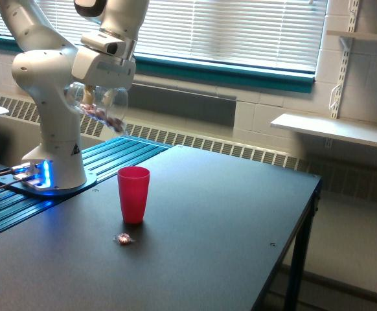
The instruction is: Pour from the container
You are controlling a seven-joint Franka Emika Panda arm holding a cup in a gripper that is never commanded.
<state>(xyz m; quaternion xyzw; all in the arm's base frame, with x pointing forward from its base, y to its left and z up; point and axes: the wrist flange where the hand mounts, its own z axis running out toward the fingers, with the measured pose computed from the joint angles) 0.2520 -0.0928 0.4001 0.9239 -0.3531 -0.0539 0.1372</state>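
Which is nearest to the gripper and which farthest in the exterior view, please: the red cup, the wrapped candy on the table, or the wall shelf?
1. Red cup: standing on the table, below the gripper and toward the view's right.
2. Wrapped candy: on the table, just in front of the red cup, lower in the view.
3. Wall shelf: far across at the view's right, by the wall.
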